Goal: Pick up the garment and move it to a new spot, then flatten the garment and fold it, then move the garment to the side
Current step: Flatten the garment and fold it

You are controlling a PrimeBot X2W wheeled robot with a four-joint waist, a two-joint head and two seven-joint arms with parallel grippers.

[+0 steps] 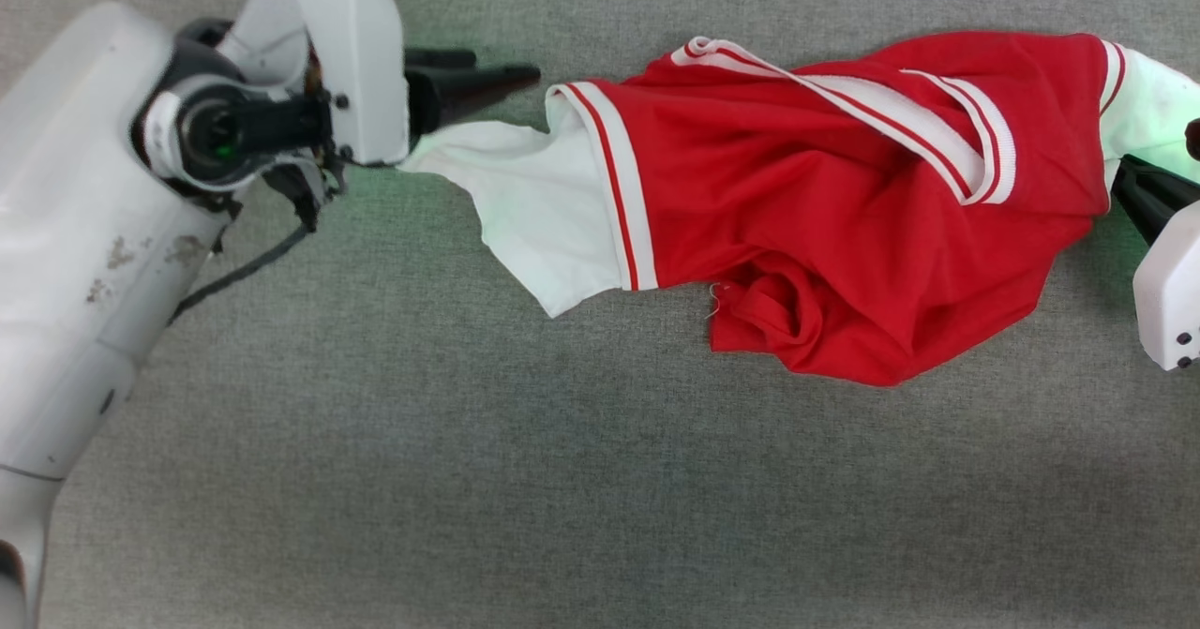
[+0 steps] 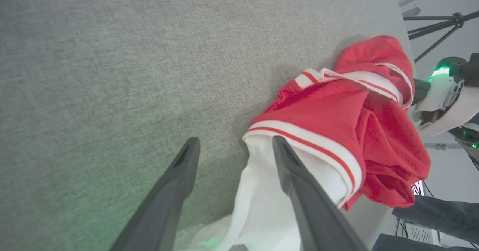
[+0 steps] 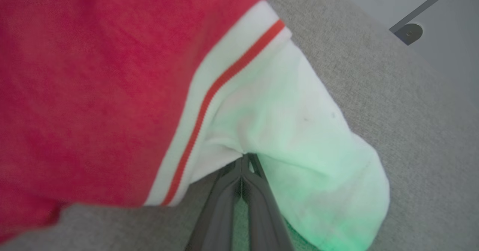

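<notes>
Garment (image 1: 844, 198) lies bunched and twisted on the grey tabletop (image 1: 375, 423), strung between the two arms, red body crumpled in the middle, hem rolled under at the near edge. Right gripper (image 3: 242, 160) has its fingers (image 3: 224, 206) pressed together, pinching the fabric of the white right sleeve (image 3: 299, 131). Left gripper (image 2: 235, 140) has its fingers (image 2: 299, 183) wide apart and grips nothing; the white left sleeve (image 1: 525, 207) lies just beside and under one finger, its corner reaching toward the wrist.

Step in hand looks like flattening: get a second hold, then spread.

How to do it well, as I judge it:
- slide the left gripper so the sleeve cuff sits properly between both fingers, not alongside one
- bite near the sleeve's outer edge, single layer if possible, so the pull opens the shirt instead of dragging a wad
- close firmly before any pull; fabric is thin and slippery-looking
- keep the right hold as the anchor, draw the arms apart along the shirt's width, low over the tabletop
- a slight lift and shake should let the rolled hem drop out
- risk: pulling with the twist left in the collar band (image 1: 891, 113) just tightens it
</notes>
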